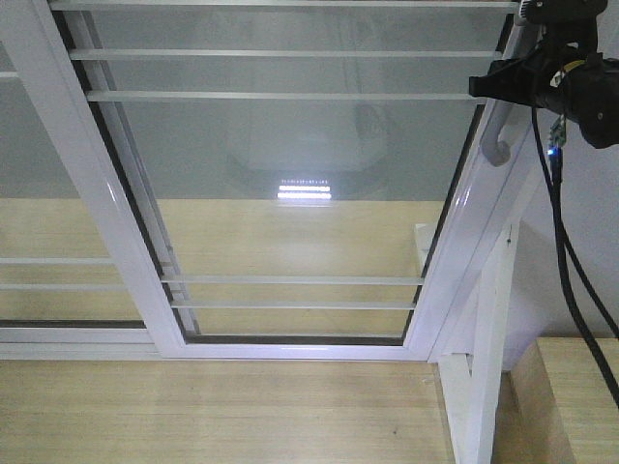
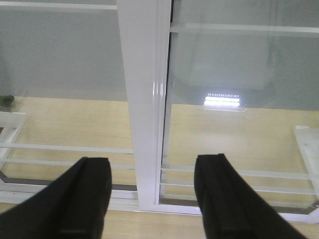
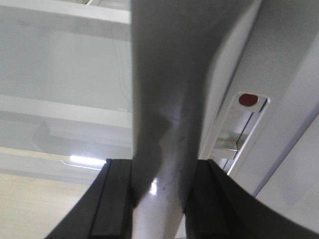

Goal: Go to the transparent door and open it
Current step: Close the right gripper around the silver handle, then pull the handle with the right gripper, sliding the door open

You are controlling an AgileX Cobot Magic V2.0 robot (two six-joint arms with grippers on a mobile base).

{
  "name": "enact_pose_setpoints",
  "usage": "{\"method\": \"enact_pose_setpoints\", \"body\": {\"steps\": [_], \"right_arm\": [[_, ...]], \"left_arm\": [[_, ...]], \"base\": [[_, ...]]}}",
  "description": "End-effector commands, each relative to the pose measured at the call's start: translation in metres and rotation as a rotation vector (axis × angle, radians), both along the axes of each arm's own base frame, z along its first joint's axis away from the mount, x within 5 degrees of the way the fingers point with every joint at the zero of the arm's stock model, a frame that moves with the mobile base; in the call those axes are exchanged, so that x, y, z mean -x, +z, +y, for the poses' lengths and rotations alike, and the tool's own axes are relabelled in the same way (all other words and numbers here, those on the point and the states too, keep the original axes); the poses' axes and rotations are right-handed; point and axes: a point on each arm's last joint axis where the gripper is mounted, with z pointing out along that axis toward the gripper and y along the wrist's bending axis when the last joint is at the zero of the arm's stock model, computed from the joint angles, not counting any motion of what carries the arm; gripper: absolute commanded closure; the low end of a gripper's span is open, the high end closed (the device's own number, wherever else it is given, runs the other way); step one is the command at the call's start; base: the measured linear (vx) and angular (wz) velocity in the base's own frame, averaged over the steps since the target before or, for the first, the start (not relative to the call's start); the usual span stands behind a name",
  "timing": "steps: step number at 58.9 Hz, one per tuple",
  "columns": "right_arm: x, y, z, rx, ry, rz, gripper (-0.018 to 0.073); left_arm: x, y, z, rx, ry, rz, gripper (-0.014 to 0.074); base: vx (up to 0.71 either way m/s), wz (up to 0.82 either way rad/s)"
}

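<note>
To slide the door point(image 1: 290, 174) open, the right hand point(image 3: 158, 199) pinches its handle point(image 3: 164, 109); the left hand point(image 2: 152, 199) hangs spread, idle.

Pale wood floor point(image 1: 193, 416) meets a grey wall point(image 1: 290, 145), with a bright light reflection point(image 1: 305, 189) and a wooden block point(image 1: 571, 401).

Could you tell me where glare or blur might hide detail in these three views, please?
Front view: a bright light reflection sits mid-pane on the transparent door, otherwise sharp. Left wrist view: a similar glare patch on the glass, and the left gripper looks soft-edged. Right wrist view: the handle is so close it blurs, held in the right gripper.
</note>
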Motion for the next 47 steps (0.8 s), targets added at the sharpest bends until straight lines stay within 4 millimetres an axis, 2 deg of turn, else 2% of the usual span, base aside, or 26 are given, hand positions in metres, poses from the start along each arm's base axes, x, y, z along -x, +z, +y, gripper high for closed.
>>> {"method": "enact_pose_setpoints", "body": {"steps": [1, 4, 26, 47], "right_arm": [[0.000, 0.044, 0.004, 0.002, 0.027, -0.215, 0.0517], [0.000, 0.044, 0.004, 0.002, 0.027, -0.216, 0.0574], [0.000, 0.045, 0.011, -0.009, 0.041, -0.225, 0.0568], [0.002, 0.048, 0.038, -0.027, 0.104, -0.256, 0.0568]], "left_arm": [[-0.004, 0.018, 0.001, 0.002, 0.016, -0.107, 0.0100], [-0.004, 0.018, 0.001, 0.002, 0.016, -0.107, 0.0100], [-0.004, 0.018, 0.001, 0.001, 0.016, -0.108, 0.0100], [-0.004, 0.018, 0.001, 0.001, 0.016, -0.108, 0.0100]], "base": [[0.00, 0.00], [0.00, 0.00], [0.00, 0.00], [0.00, 0.00]]}}
